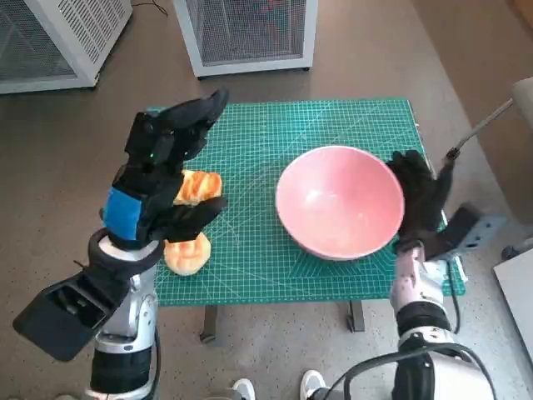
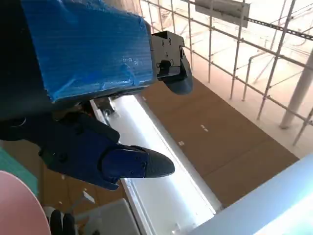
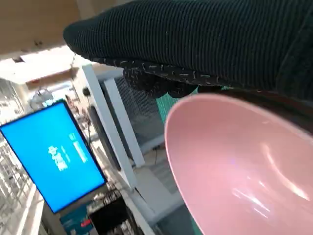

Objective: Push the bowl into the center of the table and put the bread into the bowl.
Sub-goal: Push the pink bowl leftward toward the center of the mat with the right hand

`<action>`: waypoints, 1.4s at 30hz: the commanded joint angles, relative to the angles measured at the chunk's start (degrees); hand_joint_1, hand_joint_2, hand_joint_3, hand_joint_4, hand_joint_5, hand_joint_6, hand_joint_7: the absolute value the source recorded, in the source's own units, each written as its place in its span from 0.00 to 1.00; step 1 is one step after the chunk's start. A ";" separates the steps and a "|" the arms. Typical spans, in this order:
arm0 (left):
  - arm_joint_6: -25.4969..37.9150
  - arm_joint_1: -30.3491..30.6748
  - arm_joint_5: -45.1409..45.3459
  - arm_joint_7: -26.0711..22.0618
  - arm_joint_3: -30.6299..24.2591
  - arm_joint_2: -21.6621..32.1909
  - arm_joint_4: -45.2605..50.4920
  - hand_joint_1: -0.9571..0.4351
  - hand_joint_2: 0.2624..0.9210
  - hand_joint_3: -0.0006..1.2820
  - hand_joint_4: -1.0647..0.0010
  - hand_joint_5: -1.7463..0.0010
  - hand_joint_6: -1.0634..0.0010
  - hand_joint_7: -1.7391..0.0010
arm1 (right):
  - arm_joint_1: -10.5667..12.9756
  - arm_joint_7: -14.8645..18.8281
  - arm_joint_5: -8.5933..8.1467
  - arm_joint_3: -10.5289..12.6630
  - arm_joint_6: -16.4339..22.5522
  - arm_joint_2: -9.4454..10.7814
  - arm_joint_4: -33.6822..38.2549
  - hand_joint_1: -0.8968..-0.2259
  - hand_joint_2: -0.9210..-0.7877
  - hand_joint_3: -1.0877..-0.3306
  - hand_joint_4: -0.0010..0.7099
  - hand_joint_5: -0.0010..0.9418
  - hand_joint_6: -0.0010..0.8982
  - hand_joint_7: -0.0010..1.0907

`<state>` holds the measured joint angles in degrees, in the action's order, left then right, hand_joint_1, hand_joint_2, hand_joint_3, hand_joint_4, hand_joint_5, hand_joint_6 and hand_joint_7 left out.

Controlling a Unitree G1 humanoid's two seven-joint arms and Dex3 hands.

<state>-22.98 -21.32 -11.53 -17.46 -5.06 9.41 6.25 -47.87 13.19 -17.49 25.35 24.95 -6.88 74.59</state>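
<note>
The pink bowl (image 1: 340,202) sits right of the middle of the green cutting mat (image 1: 266,142); its rim fills the right wrist view (image 3: 234,166), and a sliver shows in the left wrist view (image 2: 14,205). My right hand (image 1: 420,200) presses flat against the bowl's right side. Two orange-brown pieces of bread lie at the mat's left: one (image 1: 196,187) partly under my left hand, one (image 1: 186,253) near the front edge. My left hand (image 1: 162,171) hovers above them with fingers spread, holding nothing.
White mesh cabinets (image 1: 250,33) stand on the floor beyond the table, another (image 1: 58,42) at the far left. A grey chair leg stands by the table's right edge. A person's shoes (image 1: 275,387) show below the front edge. A blue screen (image 3: 54,156) glows in the right wrist view.
</note>
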 commanded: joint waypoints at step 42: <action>-0.94 5.25 1.36 3.01 -2.29 1.45 3.76 0.31 1.00 0.20 0.63 0.99 0.76 0.73 | -6.61 0.39 6.50 -3.55 -1.39 4.47 0.36 0.57 0.00 0.49 0.44 0.01 0.12 0.44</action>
<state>-23.07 -16.65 -10.94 -14.98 -6.96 10.75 9.61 -54.06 12.76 -11.21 22.03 22.55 -1.69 75.21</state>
